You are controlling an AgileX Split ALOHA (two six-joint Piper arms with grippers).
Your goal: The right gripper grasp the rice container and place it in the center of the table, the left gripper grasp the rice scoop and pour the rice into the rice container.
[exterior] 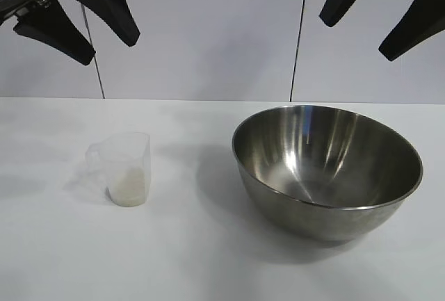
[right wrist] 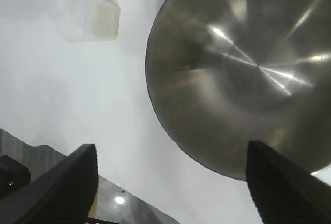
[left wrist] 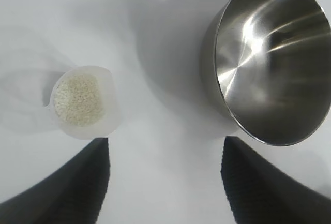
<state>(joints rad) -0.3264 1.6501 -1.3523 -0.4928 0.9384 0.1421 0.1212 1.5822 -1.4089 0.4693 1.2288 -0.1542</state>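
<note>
The rice container (exterior: 327, 165), a wide shiny steel bowl, stands on the white table (exterior: 208, 259) at the right of centre; it also shows as the rice container (left wrist: 274, 58) and the rice container (right wrist: 243, 69). The rice scoop (exterior: 125, 169), a small clear plastic cup, stands upright to its left with rice (left wrist: 78, 100) in its bottom. High above the scoop hangs my left gripper (exterior: 110, 49), open and empty. My right gripper (exterior: 358, 40) hangs open high above the bowl, holding nothing. In the wrist views, left gripper (left wrist: 165, 140) and right gripper (right wrist: 172, 145) both show wide gaps.
White wall panels with dark vertical seams (exterior: 299, 33) stand behind the table. In the right wrist view a dark, shiny metal part shows near the fingers.
</note>
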